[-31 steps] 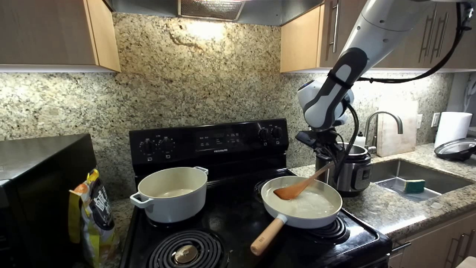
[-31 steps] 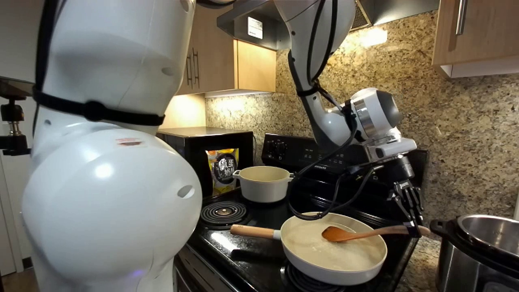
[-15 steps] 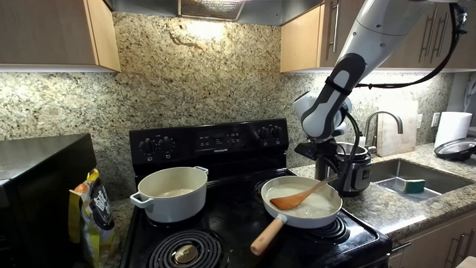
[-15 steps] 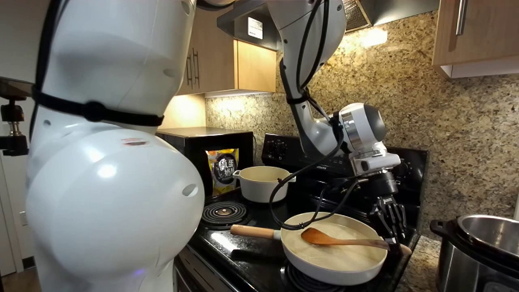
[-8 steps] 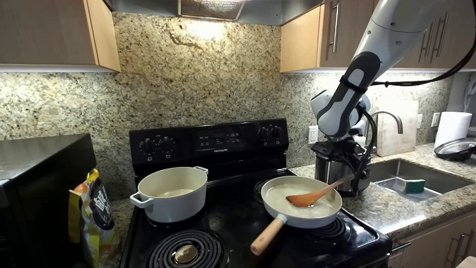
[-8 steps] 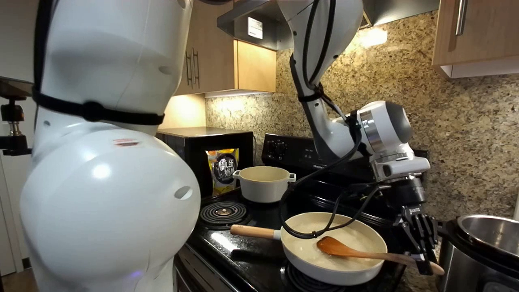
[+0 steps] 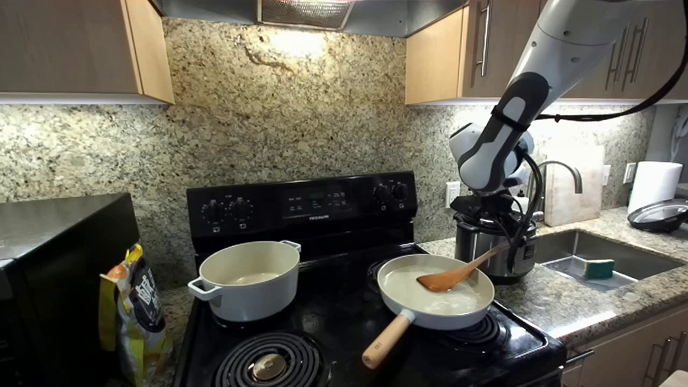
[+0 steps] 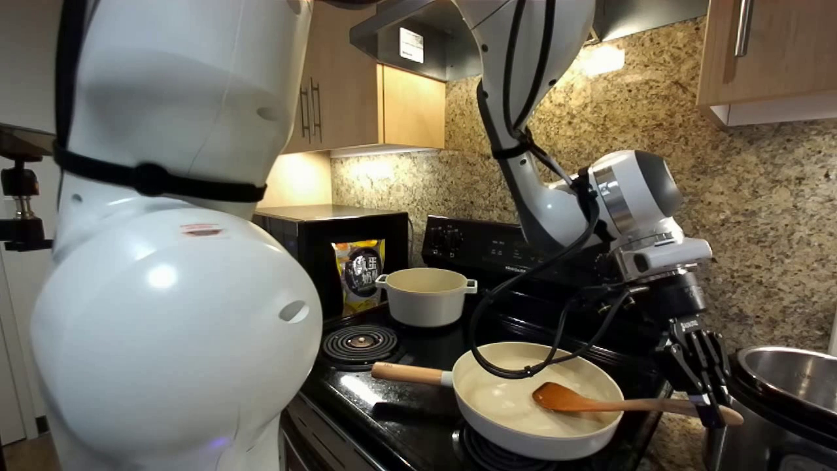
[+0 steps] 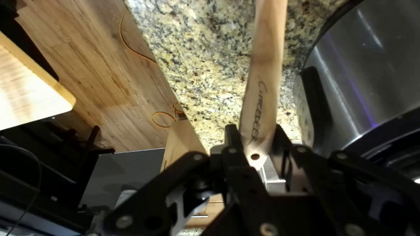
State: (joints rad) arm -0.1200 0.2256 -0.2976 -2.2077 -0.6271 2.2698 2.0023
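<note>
My gripper [image 8: 709, 409] is shut on the handle end of a wooden spatula [image 8: 565, 398]. In the wrist view the two black fingers [image 9: 257, 136] clamp the light handle [image 9: 264, 72], which has lettering and a hole at its end. The reddish-brown blade lies inside a cream frying pan [image 7: 435, 321] with a wooden handle, on a stove burner. The spatula slants over the pan's rim; whether the blade touches the pan's bottom I cannot tell. The pan's inside looks wet and shiny. The gripper is outside the pan, close to a steel-and-black electric pot [image 8: 804, 386].
A white two-handled pot [image 7: 250, 295] stands on a rear burner. A bare coil burner [image 7: 269, 365] is in front of it. A snack bag [image 7: 142, 306] leans by the black microwave [image 8: 327, 229]. A sink [image 7: 618, 247] lies past the electric pot. A range hood [image 7: 371, 24] hangs above.
The gripper first moved toward the pan, then back outward toward the electric pot. The spatula blade slid across the pan with it. The pan stayed in place.
</note>
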